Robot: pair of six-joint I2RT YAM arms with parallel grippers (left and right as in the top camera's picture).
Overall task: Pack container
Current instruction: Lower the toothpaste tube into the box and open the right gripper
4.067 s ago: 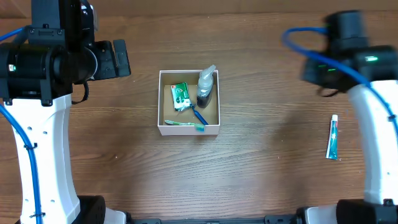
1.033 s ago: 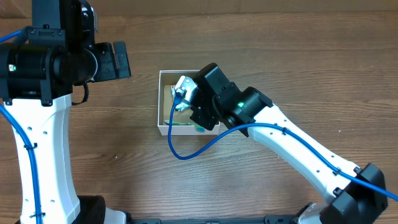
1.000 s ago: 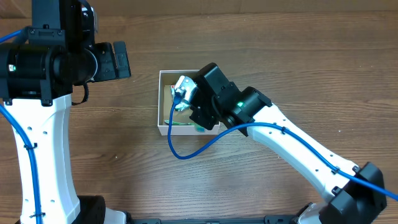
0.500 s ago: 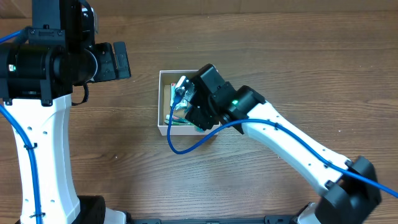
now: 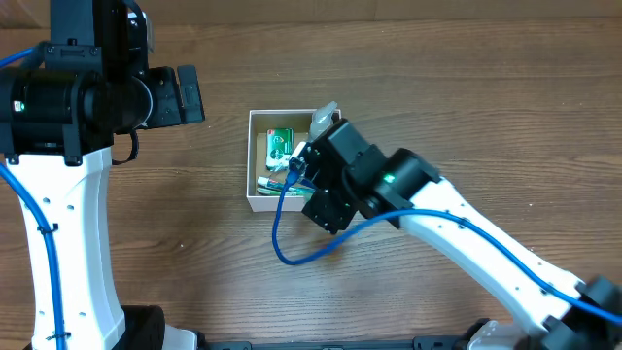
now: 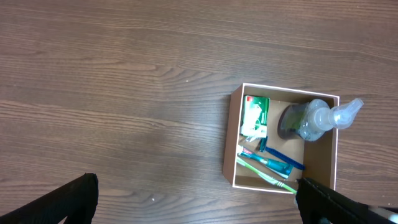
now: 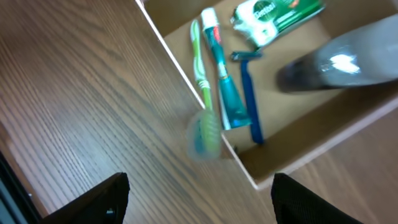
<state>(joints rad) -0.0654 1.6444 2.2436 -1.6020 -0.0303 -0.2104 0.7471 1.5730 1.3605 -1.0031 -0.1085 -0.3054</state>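
Observation:
The container (image 5: 250,160) is a small white-walled box with a brown inside, at the table's middle. In it lie a green packet (image 5: 280,144), a clear bottle (image 5: 323,119), a green toothbrush (image 7: 200,68), a teal toothpaste tube (image 7: 221,81) and a blue razor (image 7: 249,93). The toothbrush's head sticks out over the rim. My right gripper (image 7: 202,205) hangs open and empty just above the box's near corner. My left gripper (image 6: 196,202) is open and empty, high above bare wood left of the container (image 6: 231,143).
The left arm (image 5: 97,97) stands at the far left, back from the box. The right arm (image 5: 466,233) stretches diagonally from the front right corner to the box, with a blue cable looping below its wrist. Brown wooden table surrounds the box.
The right gripper has opened, left the toothpaste tube in the container and drawn back towards the front, uncovering most of the box. The left arm has not moved.

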